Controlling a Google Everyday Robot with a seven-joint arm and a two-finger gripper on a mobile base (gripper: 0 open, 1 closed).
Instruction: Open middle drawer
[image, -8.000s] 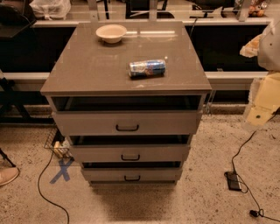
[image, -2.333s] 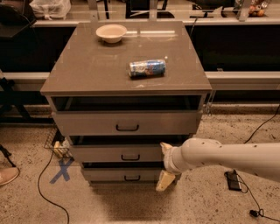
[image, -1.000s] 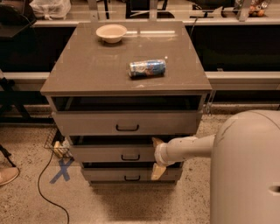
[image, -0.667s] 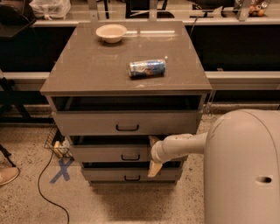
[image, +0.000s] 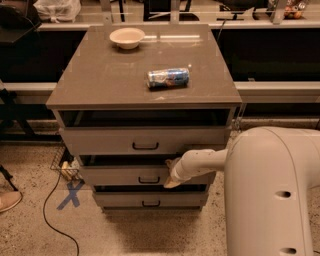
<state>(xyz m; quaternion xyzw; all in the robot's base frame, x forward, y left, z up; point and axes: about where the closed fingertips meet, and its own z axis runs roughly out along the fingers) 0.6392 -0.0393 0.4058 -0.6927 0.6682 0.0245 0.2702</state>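
A grey-taupe cabinet (image: 140, 80) holds three drawers. The middle drawer (image: 120, 175) has a flat front and a small black bar handle (image: 149, 180); it stands slightly out, with a dark gap above its front. My gripper (image: 170, 174) reaches in from the right at the end of a white arm (image: 210, 161). It is against the middle drawer's front, just right of the handle and near the top edge.
The top drawer (image: 145, 140) and bottom drawer (image: 150, 200) sit above and below. A white bowl (image: 127, 37) and a lying blue can (image: 168, 77) are on the cabinet top. My large white arm body (image: 272, 195) fills the right foreground. Cables and a blue X mark (image: 70, 194) lie on the floor at left.
My arm has swung in from the right and moved left along the middle drawer's front, so the gripper now sits closer to the handle and lower than before.
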